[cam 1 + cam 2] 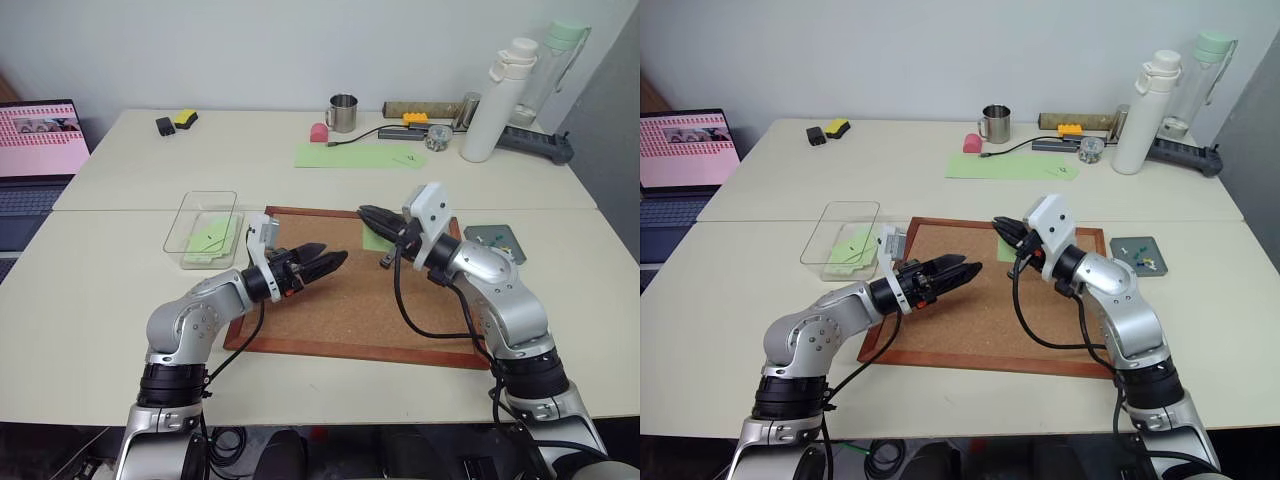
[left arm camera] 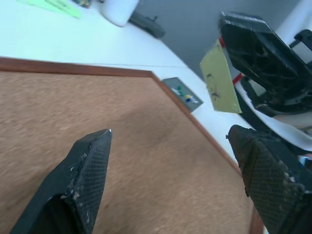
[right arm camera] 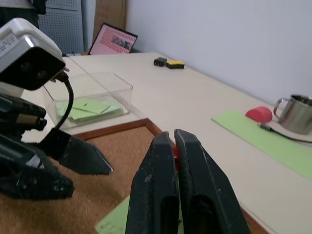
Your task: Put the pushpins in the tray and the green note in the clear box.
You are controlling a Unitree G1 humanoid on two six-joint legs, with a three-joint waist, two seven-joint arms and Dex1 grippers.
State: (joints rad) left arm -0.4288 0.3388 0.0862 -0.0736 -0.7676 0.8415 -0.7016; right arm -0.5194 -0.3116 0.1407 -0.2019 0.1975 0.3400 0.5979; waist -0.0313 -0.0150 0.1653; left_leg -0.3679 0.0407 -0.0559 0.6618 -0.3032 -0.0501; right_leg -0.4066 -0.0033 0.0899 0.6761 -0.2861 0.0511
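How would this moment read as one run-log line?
left gripper: open, over corkboard | right gripper: shut on red pushpin | green note: hanging from that pushpin, not yet in clear box

A laptop [image 1: 38, 160] at the desk's left edge was cut off by the frame. The right gripper [image 3: 174, 141] hid most of a red object pinched between its fingers, too little showing to identify. Contents of the grey tray [image 1: 492, 240] near the desk's right edge were small coloured pushpins; the scribble on the green note [image 2: 219, 78] was too small to make out.
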